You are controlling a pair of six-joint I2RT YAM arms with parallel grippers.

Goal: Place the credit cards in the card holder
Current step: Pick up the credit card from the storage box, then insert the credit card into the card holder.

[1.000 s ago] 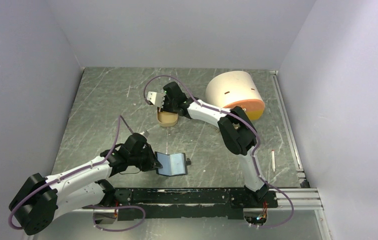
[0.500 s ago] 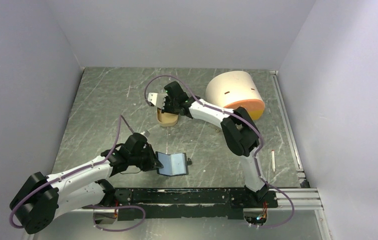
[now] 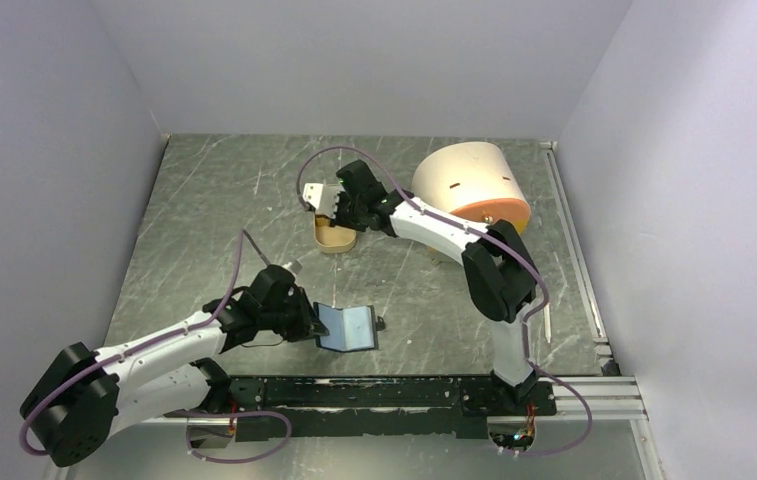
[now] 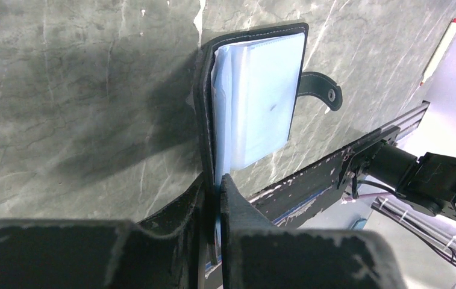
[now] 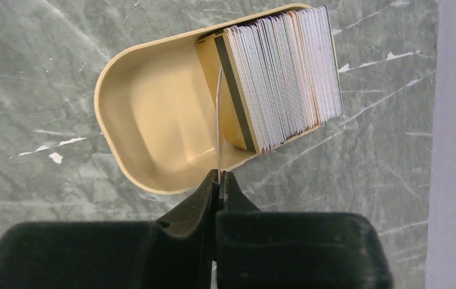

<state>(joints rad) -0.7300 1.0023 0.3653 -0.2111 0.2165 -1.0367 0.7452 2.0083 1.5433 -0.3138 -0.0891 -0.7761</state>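
The card holder (image 3: 348, 328) lies open near the front rail, blue-grey pockets up and snap tab (image 4: 323, 90) sticking out. My left gripper (image 3: 312, 322) is shut on its left cover; in the left wrist view the card holder (image 4: 255, 96) stretches away from the gripper (image 4: 216, 180). A stack of credit cards (image 5: 285, 78) stands on edge in the tan tray (image 5: 147, 120). My right gripper (image 5: 219, 176) is shut on one credit card (image 5: 218, 114), seen edge-on above the tray's bare half. From above, a whitish camera mount sticks out left of the right gripper (image 3: 327, 203), over the tray (image 3: 335, 241).
A big cream-and-orange cylinder (image 3: 469, 185) lies on its side at the back right, close to the right arm. A thin white stick with a red tip (image 3: 546, 320) lies by the right edge rail. A black rail (image 3: 394, 392) runs along the near edge.
My right gripper has closed fully on one card and shifted slightly right above the tray, its elbow swinging right. The left gripper and card holder have stayed put.
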